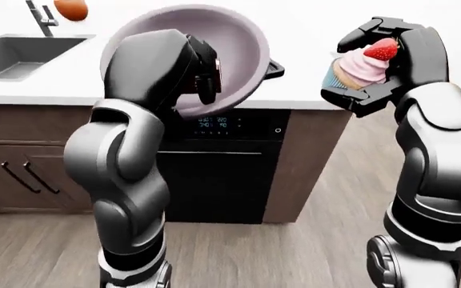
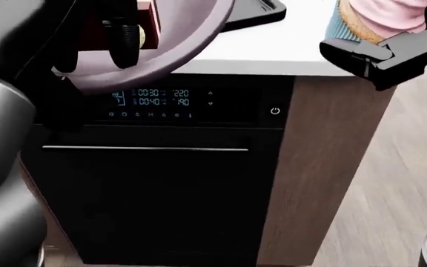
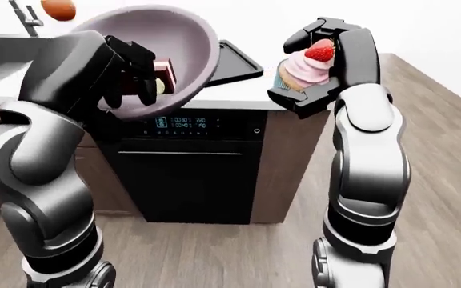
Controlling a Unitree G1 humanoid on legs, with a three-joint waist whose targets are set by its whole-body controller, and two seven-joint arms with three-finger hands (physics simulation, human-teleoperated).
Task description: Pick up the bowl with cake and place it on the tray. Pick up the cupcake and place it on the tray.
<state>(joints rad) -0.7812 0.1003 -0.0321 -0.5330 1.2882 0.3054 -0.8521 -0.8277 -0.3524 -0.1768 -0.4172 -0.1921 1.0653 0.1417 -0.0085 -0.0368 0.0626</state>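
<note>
My left hand is shut on the rim of a mauve bowl, which it holds tilted above the counter edge. A slice of cake lies inside, by the fingers. To the right of the bowl, my right hand is shut on a cupcake with pink frosting, a strawberry and a blue wrapper. The black tray sits on the white counter between the two hands, partly hidden by the bowl. In the head view a corner of the tray shows at the top.
A black oven with a lit display stands under the counter, right below my hands. A steel sink, a faucet and an orange round thing are at the upper left. Brown cabinets flank the oven over a wood floor.
</note>
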